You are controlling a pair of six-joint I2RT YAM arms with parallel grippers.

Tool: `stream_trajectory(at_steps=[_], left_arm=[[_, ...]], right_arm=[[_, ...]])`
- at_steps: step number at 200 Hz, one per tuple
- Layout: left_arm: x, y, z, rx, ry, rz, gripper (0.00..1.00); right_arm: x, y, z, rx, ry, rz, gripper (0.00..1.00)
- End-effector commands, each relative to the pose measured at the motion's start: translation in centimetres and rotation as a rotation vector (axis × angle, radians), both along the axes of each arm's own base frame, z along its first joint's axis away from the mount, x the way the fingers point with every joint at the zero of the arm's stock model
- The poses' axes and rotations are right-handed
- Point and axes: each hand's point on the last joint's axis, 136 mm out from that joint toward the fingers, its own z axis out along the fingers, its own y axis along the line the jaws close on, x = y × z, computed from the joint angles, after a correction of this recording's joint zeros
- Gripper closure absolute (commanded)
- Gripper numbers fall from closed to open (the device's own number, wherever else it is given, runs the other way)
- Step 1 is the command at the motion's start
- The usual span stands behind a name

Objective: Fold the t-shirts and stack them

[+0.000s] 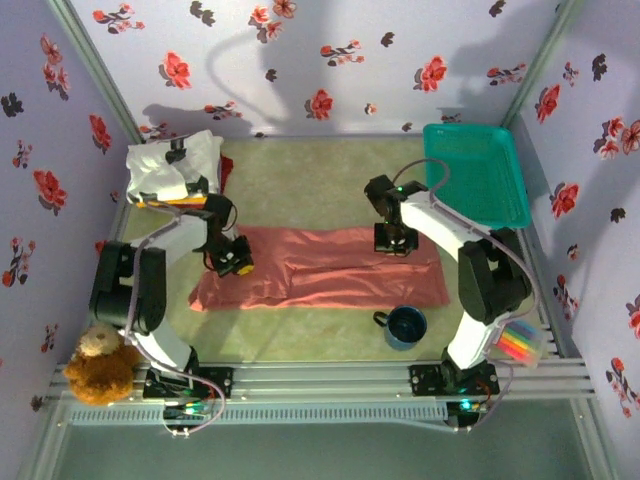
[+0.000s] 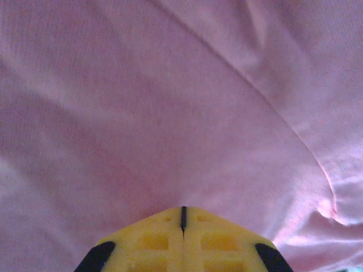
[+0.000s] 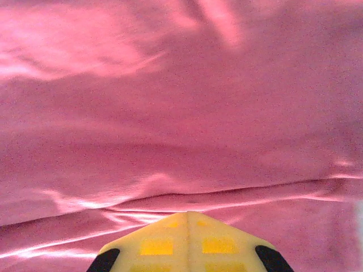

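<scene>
A large salmon-pink t-shirt (image 1: 330, 275) lies spread flat across the middle of the table. My left gripper (image 1: 232, 262) is down on its left part, with the yellow fingers (image 2: 153, 238) closed together and their tips (image 2: 183, 211) buried in the pink cloth (image 2: 170, 102). At the shirt's far edge on the right side, my right gripper (image 1: 393, 240) is also shut, tip (image 3: 187, 214) above the cloth (image 3: 181, 85), where creases run in to it. At the back left lies a pile of t-shirts (image 1: 172, 165), a white one on top with yellow and red edges showing.
A teal mesh basket (image 1: 478, 175) stands at the back right. A dark blue mug (image 1: 405, 326) sits just in front of the pink shirt, near the right arm. A box of coloured pens (image 1: 518, 343) is at the front right, a teddy bear (image 1: 98, 362) at the front left.
</scene>
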Motion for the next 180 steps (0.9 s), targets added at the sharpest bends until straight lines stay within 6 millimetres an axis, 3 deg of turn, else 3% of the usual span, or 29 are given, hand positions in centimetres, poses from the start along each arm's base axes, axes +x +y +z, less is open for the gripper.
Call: stream_trajectory(at_steps=[1,37,74,103,128,155,180], left_arm=[[0.8,0.4,-0.9,0.066,0.020,-0.037,1.00],[2.1,-0.3,-2.3,0.076,0.034,-0.064,1.00],[5.2,-1.4,-3.8,0.086,0.031,-0.088,1.00],[8.6,-2.3,-4.6,0.099,0.012,-0.122,1.00],[13.1,-3.3,-5.0,0.093,-0.034,-0.176,1.00],[18.0,-5.7,-4.0,0.036,-0.092,-0.210,1.00],[20.5,-6.3,0.6,0.017,-0.199,-0.209,1.00]], right_arm=[[-0.2,3.1,-1.6,0.136,0.064,-0.023,1.00],[-0.6,2.3,-3.5,0.089,0.102,-0.033,1.00],[-0.8,1.1,-4.1,0.059,0.116,-0.041,1.00],[-0.5,0.4,-3.1,0.052,0.099,-0.043,1.00],[-0.4,0.3,-2.1,0.070,0.099,-0.033,1.00],[-0.5,0.3,-1.3,0.071,0.106,-0.010,1.00],[-0.8,0.5,-0.8,0.083,0.106,-0.009,1.00]])
